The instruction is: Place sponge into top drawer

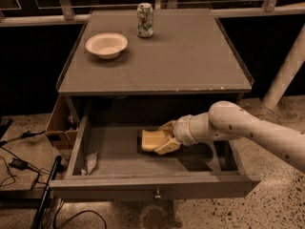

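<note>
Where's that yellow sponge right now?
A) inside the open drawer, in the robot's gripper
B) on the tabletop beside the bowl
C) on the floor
A: the sponge is low inside the open top drawer, gripped at its right end by the gripper.

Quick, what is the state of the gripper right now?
Gripper: closed on the sponge, low inside the open top drawer.
</note>
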Robot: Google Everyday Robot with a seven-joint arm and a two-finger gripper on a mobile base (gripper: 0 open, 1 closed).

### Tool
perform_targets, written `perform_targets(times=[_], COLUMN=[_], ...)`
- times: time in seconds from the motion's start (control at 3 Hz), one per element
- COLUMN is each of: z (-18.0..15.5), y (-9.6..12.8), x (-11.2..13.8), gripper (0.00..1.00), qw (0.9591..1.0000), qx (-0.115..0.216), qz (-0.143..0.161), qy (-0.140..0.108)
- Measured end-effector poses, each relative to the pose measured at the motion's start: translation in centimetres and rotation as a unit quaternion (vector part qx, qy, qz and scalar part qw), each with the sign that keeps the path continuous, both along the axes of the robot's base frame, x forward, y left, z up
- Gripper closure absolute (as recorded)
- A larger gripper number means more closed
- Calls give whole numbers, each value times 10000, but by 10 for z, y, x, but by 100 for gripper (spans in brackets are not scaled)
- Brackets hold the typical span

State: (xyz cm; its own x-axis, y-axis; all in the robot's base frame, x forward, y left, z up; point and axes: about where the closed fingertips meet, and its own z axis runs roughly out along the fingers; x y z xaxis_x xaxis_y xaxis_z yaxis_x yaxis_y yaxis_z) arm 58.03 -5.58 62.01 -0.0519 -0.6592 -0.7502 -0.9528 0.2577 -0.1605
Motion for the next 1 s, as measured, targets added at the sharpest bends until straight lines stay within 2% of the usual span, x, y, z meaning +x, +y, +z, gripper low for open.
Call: perform_targets(times=[1.0], z=[0], y=[0], x=[0], gripper=[29], qw=[10000], qx=[0], qz=[1], qy=[0])
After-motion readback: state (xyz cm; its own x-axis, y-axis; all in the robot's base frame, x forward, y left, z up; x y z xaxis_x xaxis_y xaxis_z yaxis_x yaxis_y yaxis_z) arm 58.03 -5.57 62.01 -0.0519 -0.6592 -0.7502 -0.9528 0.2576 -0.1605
